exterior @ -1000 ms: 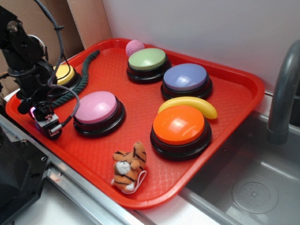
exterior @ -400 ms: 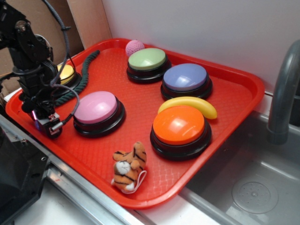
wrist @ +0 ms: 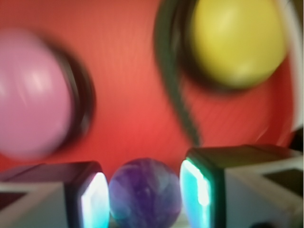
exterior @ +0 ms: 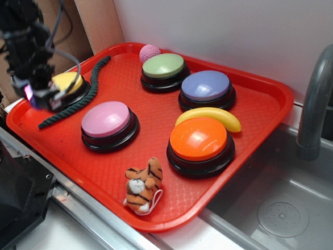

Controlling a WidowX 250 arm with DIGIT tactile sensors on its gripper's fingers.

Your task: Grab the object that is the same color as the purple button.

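Note:
The small glossy purple ball (wrist: 145, 192) sits between my two fingers in the wrist view, pressed by both pads and lifted off the tray. My gripper (exterior: 40, 96) hangs above the tray's left end, in front of the yellow button (exterior: 66, 82), shut on that ball; in the exterior view only a purple glint (exterior: 28, 92) of it shows. The purple button (exterior: 206, 86), a lavender dome on a black base, stands at the back right of the red tray (exterior: 260, 104), far from the gripper. In the wrist view the pink button (wrist: 33, 92) and yellow button (wrist: 235, 42) lie blurred below.
On the tray are a dark green rope (exterior: 78, 96), a green button (exterior: 163, 66), a pink crocheted ball (exterior: 149, 52), a banana (exterior: 210, 115), an orange button (exterior: 199, 139), a pink button (exterior: 106, 120) and a tiger plush (exterior: 144, 183). A sink (exterior: 281, 208) and faucet (exterior: 315, 99) are right.
My gripper has risen from the tray's front left edge and moved back toward the yellow button, carrying the purple ball up with it. Nothing else moved.

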